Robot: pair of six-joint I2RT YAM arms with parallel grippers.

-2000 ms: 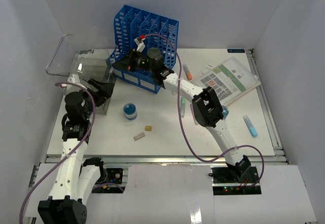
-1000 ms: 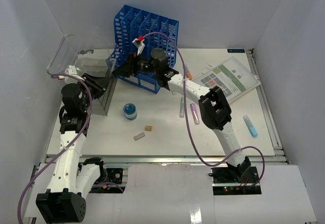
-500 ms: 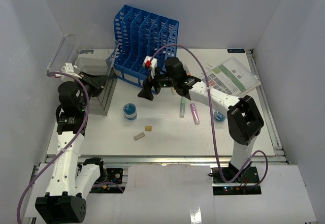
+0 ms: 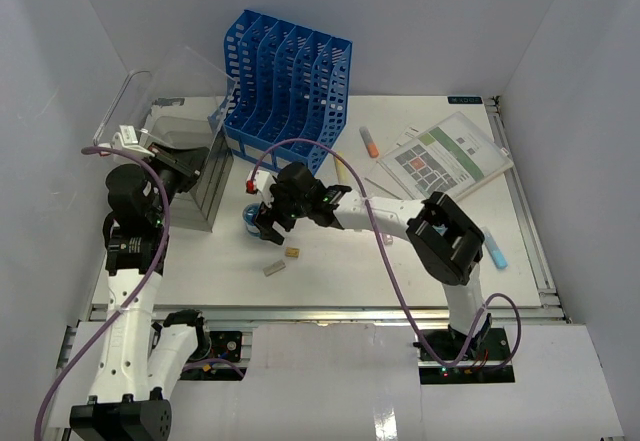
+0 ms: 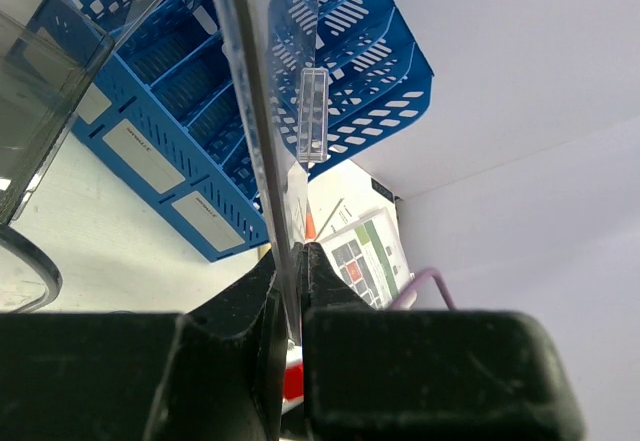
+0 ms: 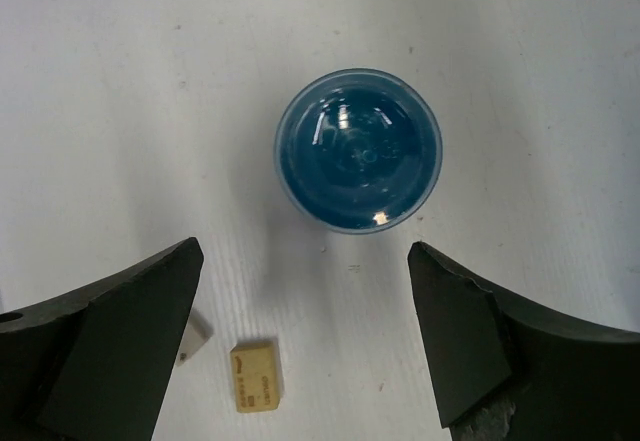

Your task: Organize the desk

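The white desk [image 4: 330, 281] holds a clear storage box [image 4: 190, 176] at the left. Its transparent lid [image 4: 180, 79] stands tilted up. My left gripper [image 4: 192, 164] is shut on the lid's thin edge [image 5: 252, 131]; in the left wrist view the clear sheet runs down between the pressed jaws of the gripper [image 5: 290, 279]. My right gripper [image 6: 302, 261] hangs open just above a small round blue container [image 6: 358, 151], which lies beyond the fingertips, untouched. In the top view the gripper [image 4: 266, 219] partly covers that container [image 4: 248, 223].
A yellow eraser [image 6: 255, 376] and a white eraser [image 4: 273, 268] lie near the blue container. A blue file rack [image 4: 288, 66] stands at the back. Printed sheets [image 4: 448, 156], an orange marker [image 4: 370, 143] and a light blue highlighter [image 4: 492, 248] lie to the right.
My right arm swung from the file rack forward and left to above the blue container. The left gripper closed on the clear lid, and the lid has come up.
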